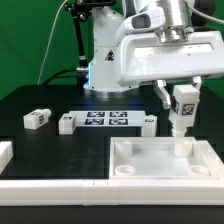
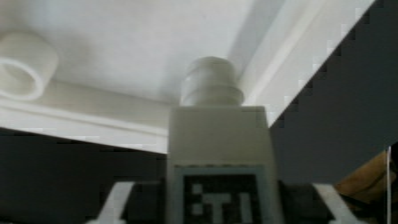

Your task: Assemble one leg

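We judge the leg (image 1: 185,108) to be light and stiff, a hard plastic block that will not give under pressure; its smooth faces may be slippery, so the flat sides of the chunky body are the place to take hold, well clear of the narrow round peg (image 2: 210,82), which looks the more fragile part. The gripper (image 1: 181,98) is closed around that body, one finger on each side, and carries it upright with the peg down; it hangs over the corner of the panel (image 1: 150,165) on the exterior view's right. The peg's tip is just above the corner socket, not yet inside it. A second leg (image 1: 37,118) lies on the table (image 1: 30,95), well apart, to the left of the marker board (image 1: 105,120).
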